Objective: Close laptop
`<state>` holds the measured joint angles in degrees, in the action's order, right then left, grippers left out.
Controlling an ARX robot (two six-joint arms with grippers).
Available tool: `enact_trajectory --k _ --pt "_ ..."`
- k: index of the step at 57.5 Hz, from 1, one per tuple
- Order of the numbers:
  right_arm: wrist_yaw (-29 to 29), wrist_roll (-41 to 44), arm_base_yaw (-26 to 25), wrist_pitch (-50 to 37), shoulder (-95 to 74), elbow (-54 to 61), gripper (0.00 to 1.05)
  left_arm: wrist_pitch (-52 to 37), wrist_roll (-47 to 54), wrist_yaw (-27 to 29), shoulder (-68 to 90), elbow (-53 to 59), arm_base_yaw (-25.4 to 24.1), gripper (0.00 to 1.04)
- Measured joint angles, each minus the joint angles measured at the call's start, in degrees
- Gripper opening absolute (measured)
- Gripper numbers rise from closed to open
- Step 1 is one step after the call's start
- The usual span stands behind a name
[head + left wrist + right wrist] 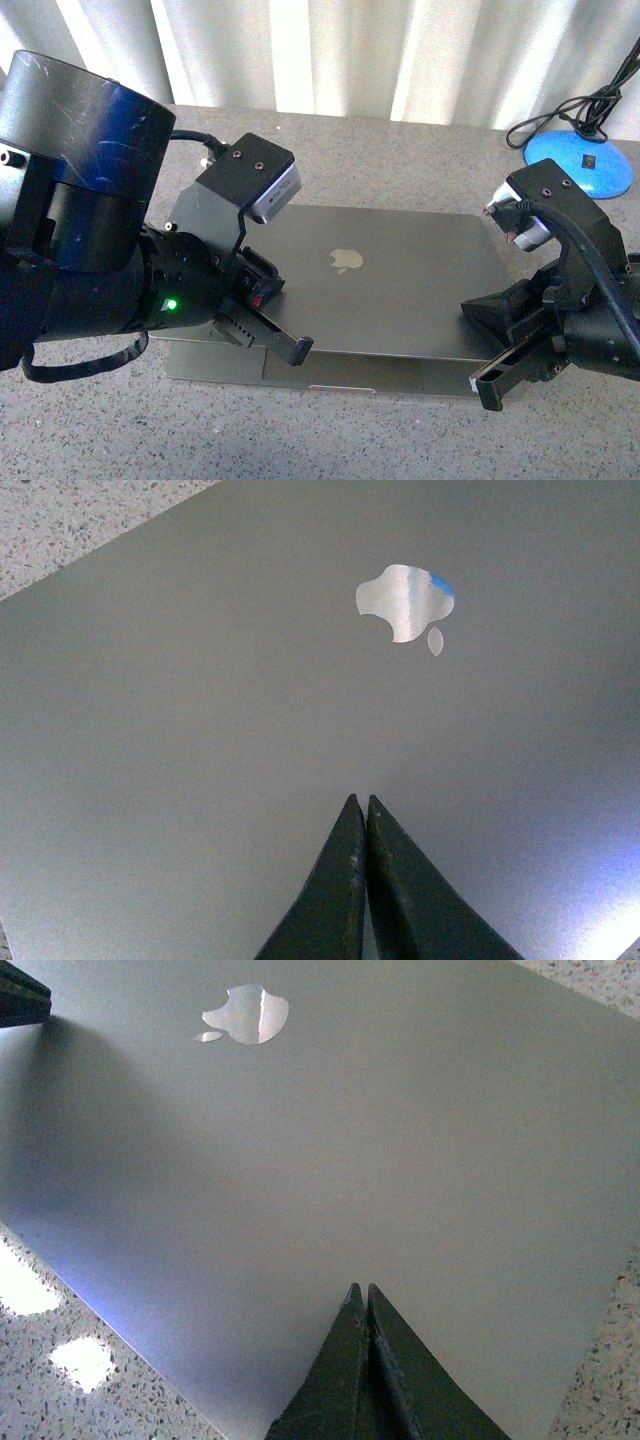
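The space-grey laptop (pixel 400 290) lies in the middle of the speckled table with its lid lowered almost flat, apple logo (pixel 345 260) facing up. A strip of the base shows under the lid's front edge. My left gripper (pixel 300 348) is shut, its tips at the lid's front left part. My right gripper (pixel 490 385) is shut at the lid's front right corner. In the left wrist view the shut tips (pixel 362 805) point at the lid (pixel 200 730) near the logo. In the right wrist view the shut tips (pixel 362 1292) rest over the lid (pixel 400 1140).
A blue lamp base (pixel 590 165) with a coiled black cable (pixel 580 110) stands at the back right. Pale curtains hang behind the table (pixel 400 440). The left gripper's finger tip (pixel 20 1000) shows at the edge of the right wrist view.
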<state>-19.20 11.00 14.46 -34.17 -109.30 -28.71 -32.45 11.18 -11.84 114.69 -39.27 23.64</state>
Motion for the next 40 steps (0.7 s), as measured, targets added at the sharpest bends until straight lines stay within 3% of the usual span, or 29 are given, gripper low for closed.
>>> enact_trajectory --k 40 --pt "1.11 0.66 0.0 1.88 -1.75 -0.37 0.01 -2.34 -2.14 -2.89 3.02 0.0 -2.1 0.04"
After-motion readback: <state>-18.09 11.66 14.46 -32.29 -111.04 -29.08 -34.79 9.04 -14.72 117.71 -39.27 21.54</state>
